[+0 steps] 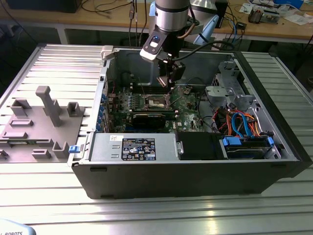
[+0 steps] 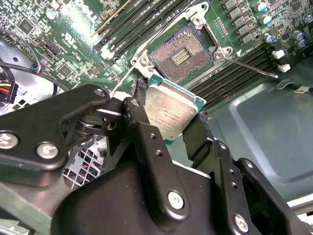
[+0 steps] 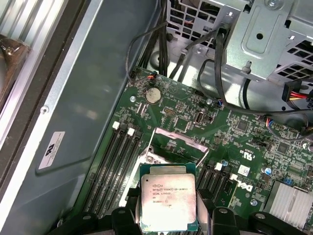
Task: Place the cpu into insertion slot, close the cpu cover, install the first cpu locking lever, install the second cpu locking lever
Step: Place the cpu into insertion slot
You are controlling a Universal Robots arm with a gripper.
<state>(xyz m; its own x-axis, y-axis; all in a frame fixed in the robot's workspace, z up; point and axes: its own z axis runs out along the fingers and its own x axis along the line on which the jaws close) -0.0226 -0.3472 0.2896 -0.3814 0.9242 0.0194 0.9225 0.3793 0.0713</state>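
Grey metal case [image 1: 195,176], open on top, resting on slatted table [image 1: 146,215]. Green board [image 3: 244,142] lying flat inside. Black gripper [image 2: 168,115] above board, fingers pinching cpu [image 2: 173,110] by two opposite edges. Cpu held in air near slot [image 2: 181,54], not seated in it. Slot bare, contact pins exposed; cover [image 3: 178,142] tipped up beside it.
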